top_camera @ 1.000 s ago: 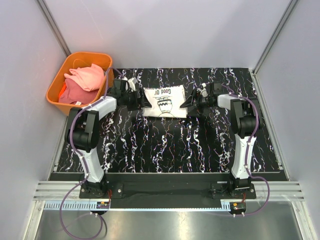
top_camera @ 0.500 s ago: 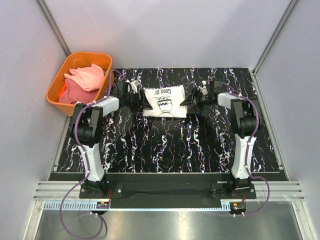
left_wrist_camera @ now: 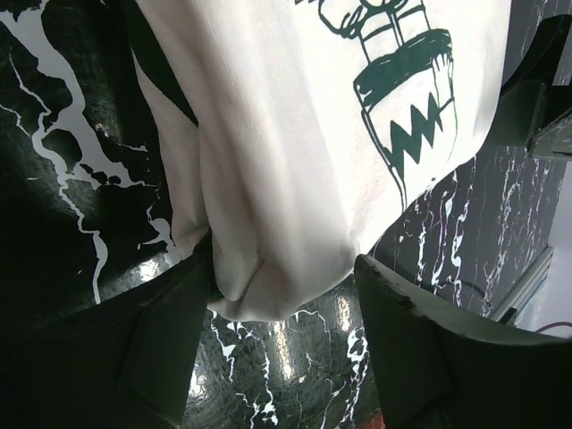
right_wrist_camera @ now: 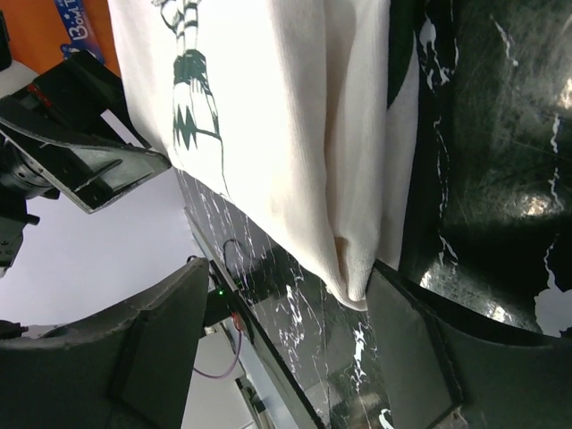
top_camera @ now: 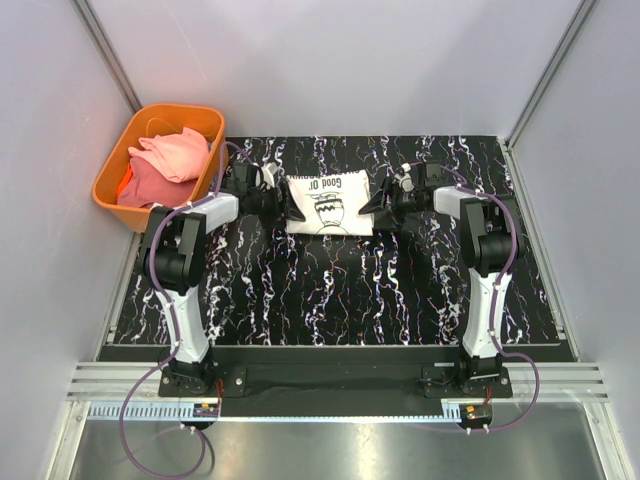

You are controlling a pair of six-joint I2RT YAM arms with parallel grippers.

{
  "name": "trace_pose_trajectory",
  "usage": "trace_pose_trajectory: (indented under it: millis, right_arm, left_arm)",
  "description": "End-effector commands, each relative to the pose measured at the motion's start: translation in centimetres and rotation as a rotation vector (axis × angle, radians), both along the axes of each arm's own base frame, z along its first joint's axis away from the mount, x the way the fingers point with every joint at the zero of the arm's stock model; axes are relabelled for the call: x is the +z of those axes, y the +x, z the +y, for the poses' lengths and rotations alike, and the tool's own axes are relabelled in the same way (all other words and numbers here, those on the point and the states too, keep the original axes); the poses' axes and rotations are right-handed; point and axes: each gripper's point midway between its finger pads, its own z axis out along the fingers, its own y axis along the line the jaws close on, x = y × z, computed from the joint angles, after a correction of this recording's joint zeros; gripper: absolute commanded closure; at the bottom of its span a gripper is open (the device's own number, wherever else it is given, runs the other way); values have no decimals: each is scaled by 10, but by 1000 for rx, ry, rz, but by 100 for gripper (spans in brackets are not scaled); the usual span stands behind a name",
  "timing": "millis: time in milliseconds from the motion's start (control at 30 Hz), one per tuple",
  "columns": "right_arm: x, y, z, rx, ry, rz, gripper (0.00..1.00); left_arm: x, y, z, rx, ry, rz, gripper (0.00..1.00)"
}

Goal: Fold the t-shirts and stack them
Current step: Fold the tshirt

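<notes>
Both arms extended; left gripper and right gripper gape, facing inward.

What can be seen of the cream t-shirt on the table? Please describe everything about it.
The cream t-shirt is folded into a compact rectangle and lies flat on the black marbled table, towards its far side. It looks like soft cloth, layered at the edges, with darker cloth tucked beneath at the sides. A dark cartoon print and lettering face up. The left hand and right hand, both open, straddle its two side edges; no firm grip shows.
</notes>
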Motion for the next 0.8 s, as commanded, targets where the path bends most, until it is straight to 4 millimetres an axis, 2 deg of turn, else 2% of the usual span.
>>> trace_pose_trajectory:
  millis: [0,133,233,267,300,333,367,400,433,500,533,567,600,633,667,700,733,767]
  right_arm:
    - [5,-4,5,24,-3,-36,22]
    - [-1,-6,7,29,-11,-25,21]
    - [-5,-7,10,35,-11,-15,22]
    - [-7,-8,12,37,-16,-12,24]
    - [-7,-8,12,34,-20,-11,26]
    - [-9,-9,11,29,-23,-6,29]
    - [-8,-9,10,21,-28,-3,37]
    - [-8,-10,10,23,-26,-1,41]
    - [-10,-14,10,22,-24,17,46]
    - [-9,-19,9,21,-29,18,66]
    - [-13,-28,8,21,-31,42,76]
    - [-5,-32,8,22,-23,35,93]
    - [-4,-38,7,20,-21,46,96]
    - [-10,-53,5,18,-24,87,97]
    - [1,-60,4,18,-19,74,97]
    - [3,-69,3,20,-19,79,97]
    - [-2,-87,0,22,-26,115,96]
    - [10,-94,-1,23,-26,89,94]
  left_arm:
    - [3,3,-5,-32,-14,-18,29]
    - [-4,4,-5,-36,-12,0,28]
    - [-15,2,-6,-38,-7,40,34]
    - [-21,-1,-4,-34,0,66,39]
    - [-22,-2,-4,-32,5,78,54]
    - [-24,-3,-2,-25,12,89,59]
    - [-26,-6,-3,-23,10,106,63]
    - [-30,-10,-2,-20,11,123,71]
    - [-31,-14,-1,-18,10,135,74]
    - [-33,-25,-1,-14,1,168,83]
    - [-33,-32,-3,-23,-16,186,97]
    - [-28,-37,-2,-15,-26,196,100]
    - [-35,-54,-1,-16,-27,237,100]
    - [-35,-63,-1,-19,-34,254,100]
    - [-25,-70,-2,-23,-42,244,100]
    - [-32,-91,-2,-32,-33,279,100]
    - [-31,-101,-3,-38,-36,289,100]
    - [-21,-107,-2,-38,-40,269,89]
